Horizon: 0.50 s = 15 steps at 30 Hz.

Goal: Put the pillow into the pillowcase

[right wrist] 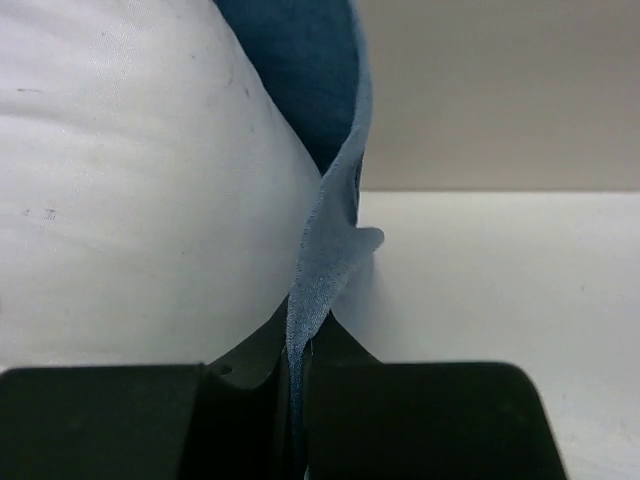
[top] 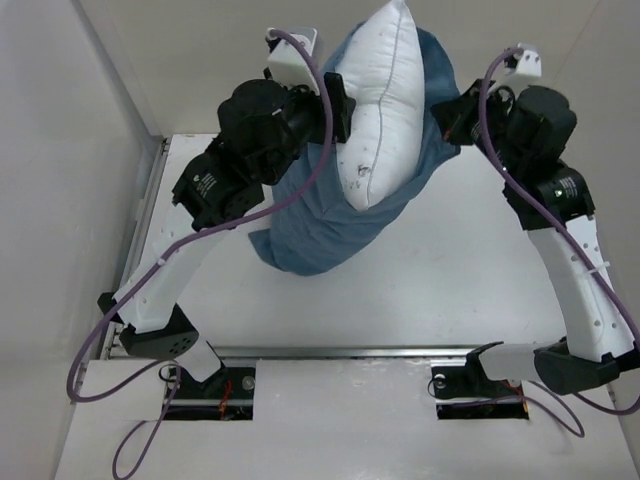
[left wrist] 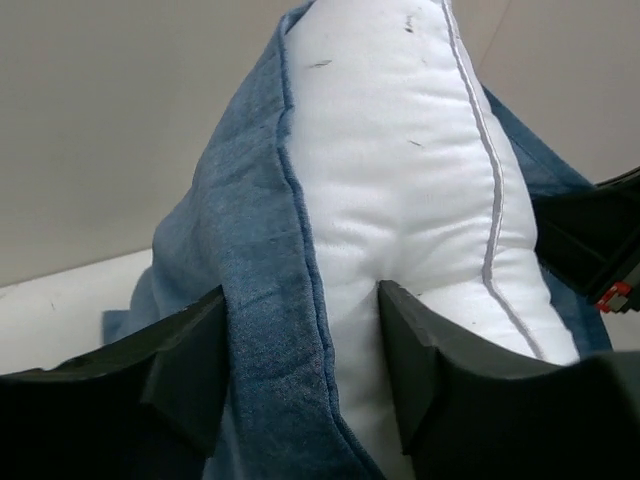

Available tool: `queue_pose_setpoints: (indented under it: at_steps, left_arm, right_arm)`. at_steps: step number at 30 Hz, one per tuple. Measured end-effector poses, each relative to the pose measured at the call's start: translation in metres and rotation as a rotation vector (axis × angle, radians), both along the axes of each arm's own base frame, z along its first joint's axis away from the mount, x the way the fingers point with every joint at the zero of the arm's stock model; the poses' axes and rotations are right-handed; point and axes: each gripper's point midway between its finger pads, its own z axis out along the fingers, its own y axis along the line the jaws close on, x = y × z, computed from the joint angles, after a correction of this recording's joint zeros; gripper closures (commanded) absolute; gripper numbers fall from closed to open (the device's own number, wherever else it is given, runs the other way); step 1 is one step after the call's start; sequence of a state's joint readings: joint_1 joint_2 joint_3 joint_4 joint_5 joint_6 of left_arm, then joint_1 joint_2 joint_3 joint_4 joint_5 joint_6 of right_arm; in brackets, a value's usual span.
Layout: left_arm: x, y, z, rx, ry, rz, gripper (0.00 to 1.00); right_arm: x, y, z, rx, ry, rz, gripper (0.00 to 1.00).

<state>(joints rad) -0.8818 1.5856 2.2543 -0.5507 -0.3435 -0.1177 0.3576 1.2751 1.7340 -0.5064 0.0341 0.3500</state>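
Note:
The white pillow [top: 385, 100] stands upright, held above the table, its lower half inside the blue pillowcase [top: 320, 230], whose bottom rests on the table. My left gripper [top: 335, 105] is at the pillow's left side; in the left wrist view it [left wrist: 300, 330] is half open around the pillowcase hem [left wrist: 250, 250] together with a fold of pillow [left wrist: 400, 200]. My right gripper [top: 450, 120] is at the right side; in the right wrist view it [right wrist: 300, 370] is shut on a thin edge of pillowcase [right wrist: 320, 270], with the pillow [right wrist: 130, 200] bulging to its left.
The white table [top: 480, 270] lies below, with a raised rail along its left edge [top: 150, 210] and pale walls behind and to the left. Purple cables [top: 110, 340] run along both arms.

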Motion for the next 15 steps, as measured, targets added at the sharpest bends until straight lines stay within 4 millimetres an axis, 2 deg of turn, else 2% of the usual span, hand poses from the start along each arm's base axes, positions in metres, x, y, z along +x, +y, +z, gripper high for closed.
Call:
queue_pose_setpoints:
  at_steps: [1, 2, 4, 6, 7, 11, 13, 15]
  left_arm:
    - [-0.002, 0.004, 0.009, -0.013, -0.018, 0.003, 0.41]
    - [-0.006, 0.009, 0.017, -0.027, -0.035, 0.004, 0.30]
    - [-0.013, 0.020, 0.031, -0.047, -0.066, 0.009, 0.20]
    - [-0.020, 0.032, 0.045, -0.071, -0.097, 0.017, 0.11]
    - [-0.023, 0.037, 0.051, -0.081, -0.110, 0.020, 0.00]
    - [-0.030, 0.053, 0.063, -0.107, -0.136, 0.044, 0.00]
    - [-0.028, 0.057, 0.057, -0.103, -0.128, 0.054, 0.04]
    - [-0.023, 0.061, 0.044, -0.095, -0.104, 0.075, 0.00]
  right_arm:
    - [-0.001, 0.001, 0.015, 0.001, -0.028, 0.007, 1.00]
    - [-0.002, 0.002, 0.032, 0.006, -0.062, 0.020, 1.00]
    - [-0.006, 0.005, 0.063, 0.016, -0.128, 0.046, 1.00]
    - [-0.010, 0.008, 0.086, 0.024, -0.182, 0.072, 1.00]
    - [-0.012, 0.010, 0.092, 0.026, -0.199, 0.084, 1.00]
    - [-0.016, 0.014, 0.099, 0.026, -0.218, 0.115, 1.00]
    - [-0.015, 0.018, 0.096, 0.023, -0.211, 0.133, 1.00]
    - [-0.012, 0.023, 0.092, 0.018, -0.201, 0.149, 1.00]
